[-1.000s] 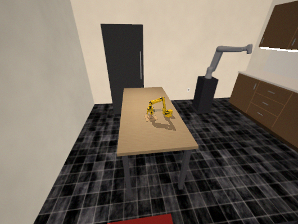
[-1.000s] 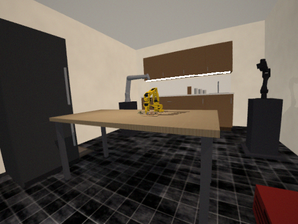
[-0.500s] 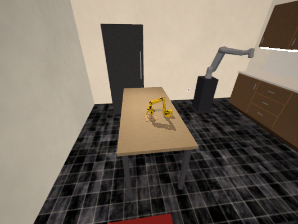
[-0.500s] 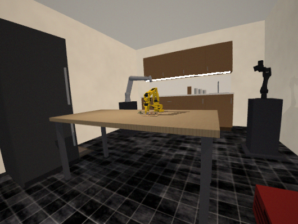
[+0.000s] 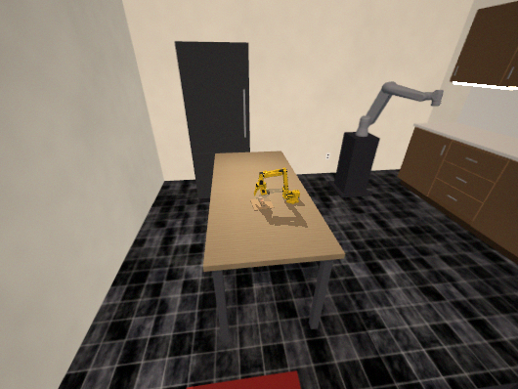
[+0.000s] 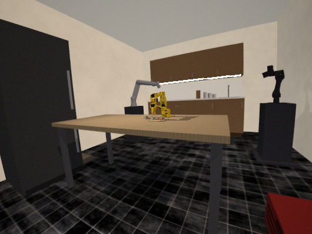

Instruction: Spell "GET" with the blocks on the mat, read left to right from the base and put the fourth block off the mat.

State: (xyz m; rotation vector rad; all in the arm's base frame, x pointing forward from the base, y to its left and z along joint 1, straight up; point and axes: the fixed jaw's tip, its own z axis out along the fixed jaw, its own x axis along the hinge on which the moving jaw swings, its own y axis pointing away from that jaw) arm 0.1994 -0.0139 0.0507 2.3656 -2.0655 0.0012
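Table [image 5: 274, 244] is a long wooden one in the middle of a kitchen, and my little yellow arm [image 5: 275, 177] stands on it toward the far half, base on the right, elbow up, reaching left and down. My gripper [image 5: 260, 194] hangs right over the mat [image 5: 257, 205], a small pale patch lying flat on the table just left of the arm's base. My jaws are partway apart and not clamped on anything, as far as I can make out at this size.

From the exterior view the arm [image 6: 159, 103] is folded tight with the gripper [image 6: 153, 115] pointing down at the blocks [image 6: 156, 119], which show as a low row of tiny pale bits on the mat. There's one more small speck [image 6: 146, 117] just left of that row, and I can't tell whether it's the fourth block or whether it's on the mat. Letters are way too small to read from either camera, so no idea which block is which or which way they face.

Rest of the room: dark fridge [image 5: 215, 112] behind the far end of the table, grey arm [image 5: 391, 105] on a black pedestal off to the right, brown cabinets [image 5: 459, 186] along the right wall, checkered dark floor [image 5: 391, 318].
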